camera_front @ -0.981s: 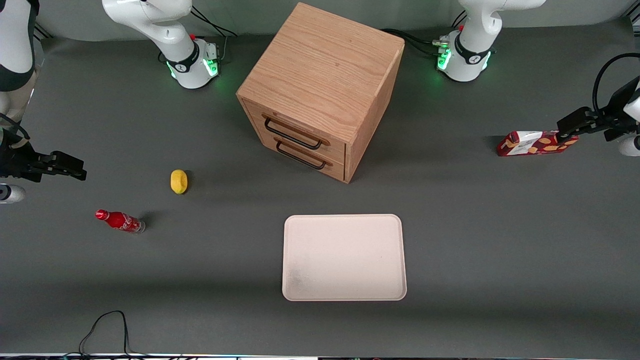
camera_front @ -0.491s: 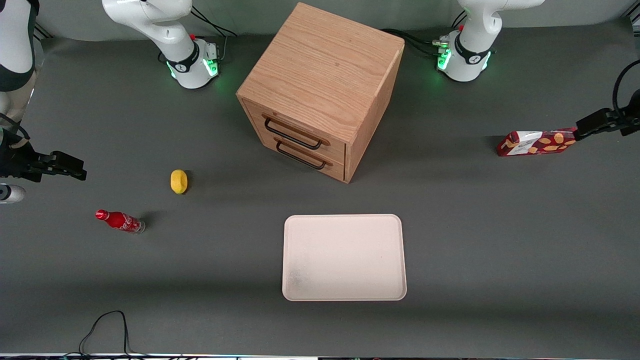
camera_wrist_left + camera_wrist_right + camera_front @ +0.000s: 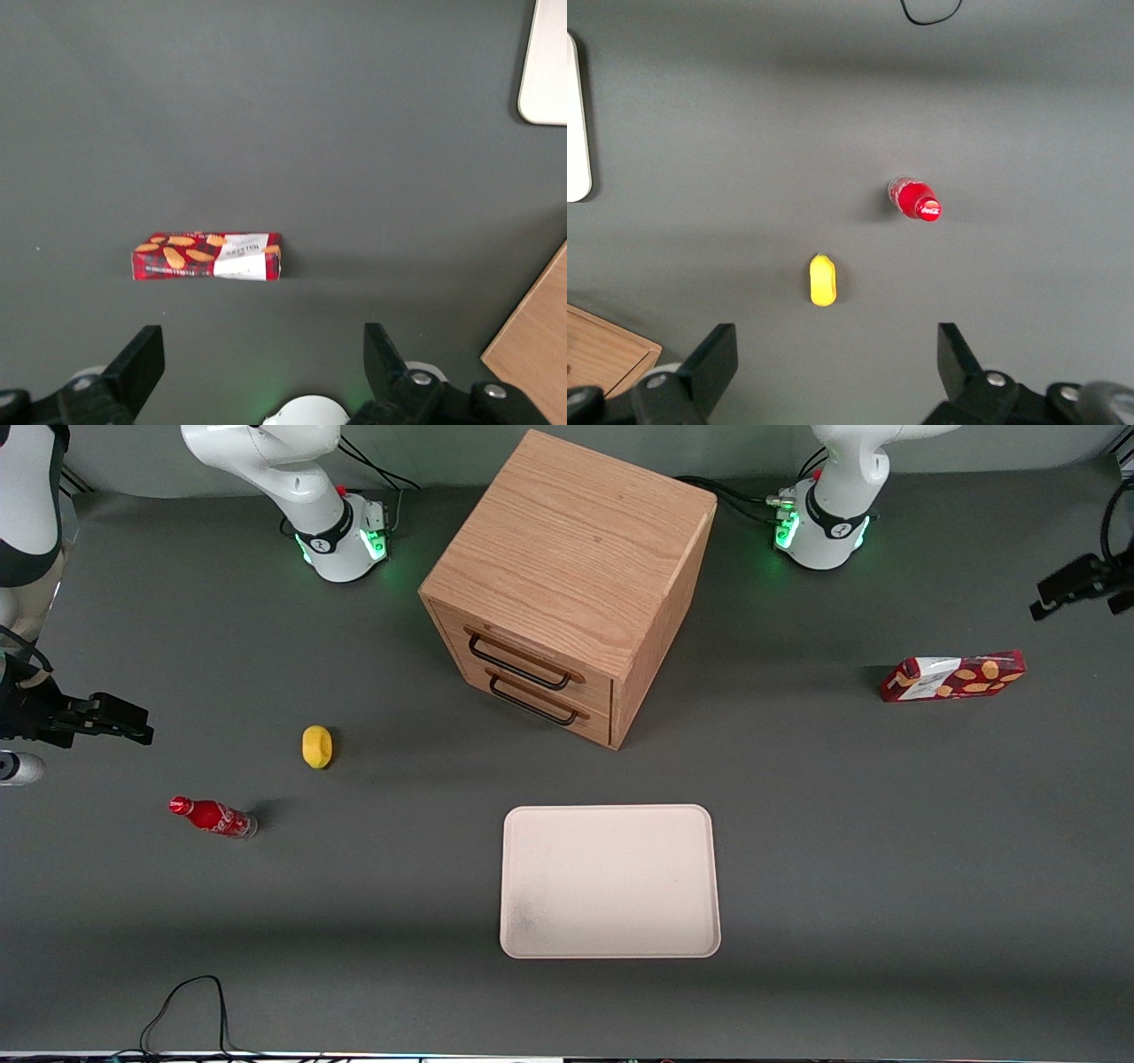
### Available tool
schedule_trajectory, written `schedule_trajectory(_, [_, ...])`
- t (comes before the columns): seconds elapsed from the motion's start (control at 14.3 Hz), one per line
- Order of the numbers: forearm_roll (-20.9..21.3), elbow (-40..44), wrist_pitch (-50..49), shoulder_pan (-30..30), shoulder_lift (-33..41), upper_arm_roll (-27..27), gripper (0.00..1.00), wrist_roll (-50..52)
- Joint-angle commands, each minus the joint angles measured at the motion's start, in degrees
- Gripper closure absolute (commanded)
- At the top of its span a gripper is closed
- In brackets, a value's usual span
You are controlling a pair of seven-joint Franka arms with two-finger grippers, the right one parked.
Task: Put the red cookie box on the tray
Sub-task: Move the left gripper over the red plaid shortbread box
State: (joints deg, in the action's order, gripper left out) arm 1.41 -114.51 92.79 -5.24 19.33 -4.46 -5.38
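Gripper: my gripper (image 3: 1063,591) hangs at the working arm's edge of the table, above the mat and farther from the front camera than the box; its fingers (image 3: 142,359) are spread wide with nothing between them.
Box: the box (image 3: 953,677) lies flat on the mat toward the working arm's end, white label end pointing toward the cabinet. From the wrist I see it apart from both fingers, bare mat all round it (image 3: 206,256).
Tray: the tray (image 3: 609,881) sits nearer the front camera than the cabinet, well apart from the box.
Room: I see open mat between box and tray.
Cabinet: the cabinet (image 3: 567,584) stands mid-table, both drawers shut.
Others: a lemon (image 3: 316,746) and a bottle (image 3: 213,817) lie toward the parked arm's end.
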Motion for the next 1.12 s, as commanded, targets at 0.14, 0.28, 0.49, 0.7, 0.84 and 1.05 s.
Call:
schedule_trajectory(0.14, [1.6, -9.5, 2.3, -6.5, 7.1, 0.1, 0.0, -0.4])
schedule_trajectory(0.28, [1.6, -9.9, 2.0, -10.9, 6.8, 0.1, 0.0, 0.6])
schedule_trajectory(0.49, [1.2, -11.3, 2.3, -17.3, 6.6, 0.1, 0.0, 7.6])
schedule_trajectory(0.7, [0.5, -12.1, 1.9, -20.4, 6.7, 0.1, 0.0, 19.3])
schedule_trajectory(0.84, [0.5, -13.5, 2.2, -20.2, 7.2, 0.3, 0.0, 33.2])
schedule_trajectory(1.05, [0.4, -13.8, 3.3, -20.2, 7.6, 0.3, 0.0, 49.1])
